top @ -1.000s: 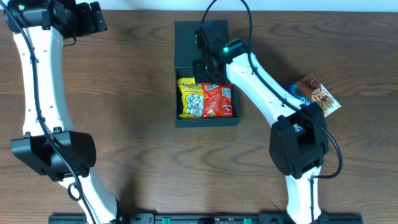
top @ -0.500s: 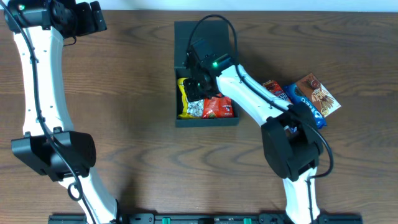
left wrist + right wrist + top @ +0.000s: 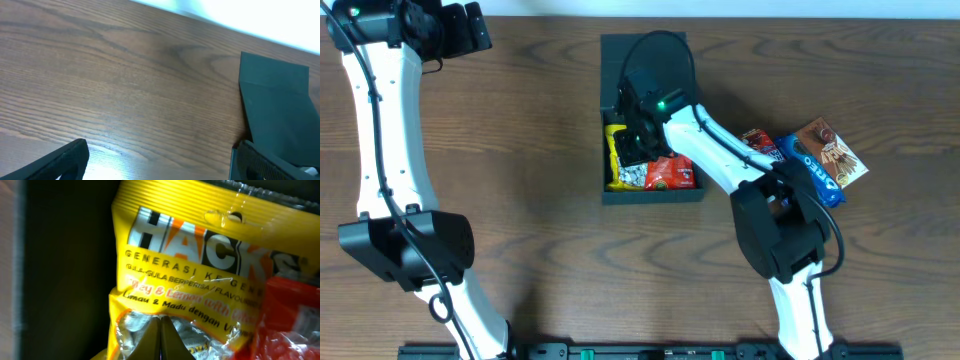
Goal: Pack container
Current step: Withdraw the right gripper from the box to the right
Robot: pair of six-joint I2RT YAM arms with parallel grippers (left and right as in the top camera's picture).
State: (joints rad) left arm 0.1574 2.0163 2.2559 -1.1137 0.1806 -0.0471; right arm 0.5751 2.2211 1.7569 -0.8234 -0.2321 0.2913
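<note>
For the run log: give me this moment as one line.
right claw shut, tips at yellow plastic Hacks packet inside dark teal square cardboard box | left claw open | red plastic packet beside it

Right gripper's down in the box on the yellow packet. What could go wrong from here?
1. The right gripper is shut, tips on the yellow packet; pressing down might crush it or shove it against the red packet.
2. The right arm's elbow sits close to the blue packet lying outside the container; pulling out may sweep it away.
</note>
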